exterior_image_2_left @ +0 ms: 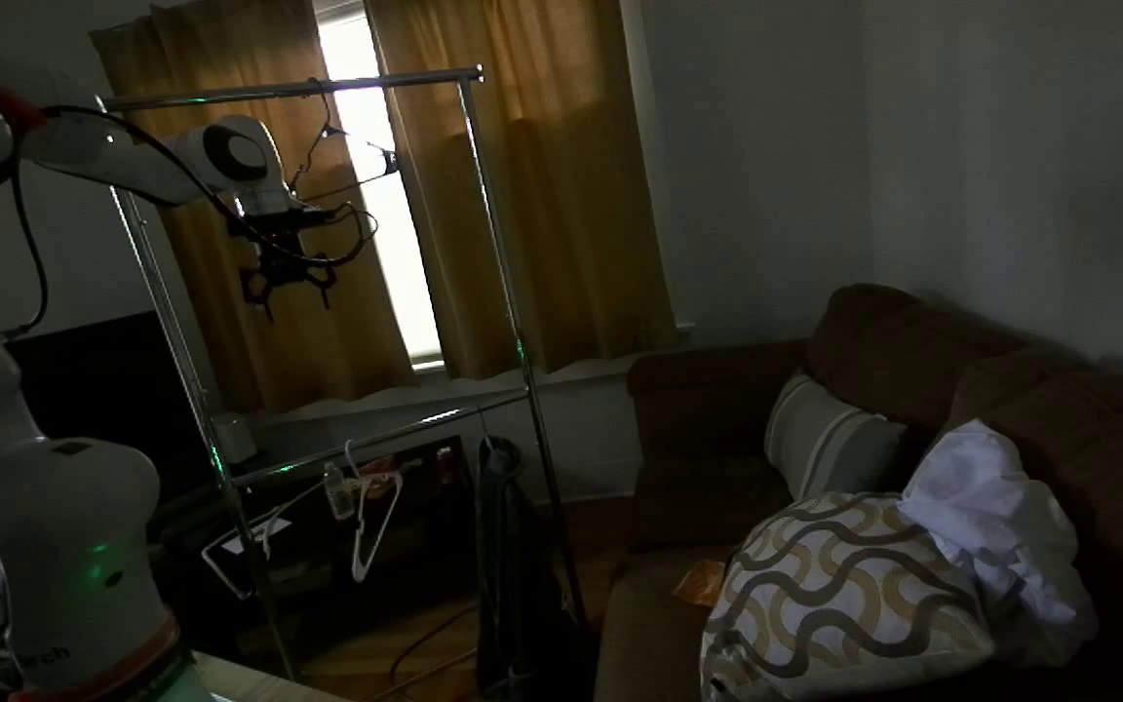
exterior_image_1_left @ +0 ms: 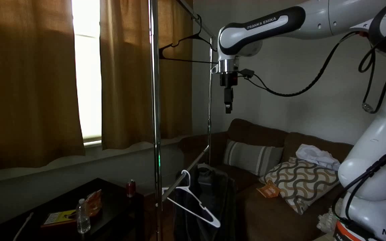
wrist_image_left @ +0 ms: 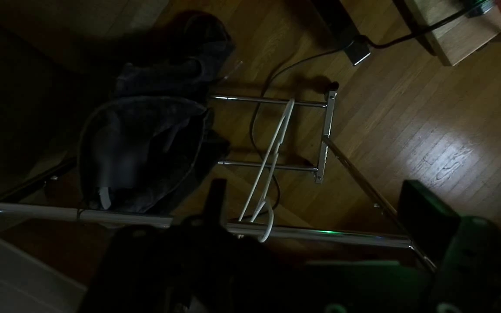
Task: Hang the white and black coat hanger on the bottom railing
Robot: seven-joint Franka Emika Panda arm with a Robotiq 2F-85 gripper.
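Gripper (wrist_image_left: 314, 184) empty, jaws apart, I judge the white coat hanger (exterior_image_1_left: 194, 196), hung on the bottom railing (wrist_image_left: 324, 233) beyond the edge of the dark table (exterior_image_1_left: 112, 196), light, stiff, slippery, best pinched below its hook.
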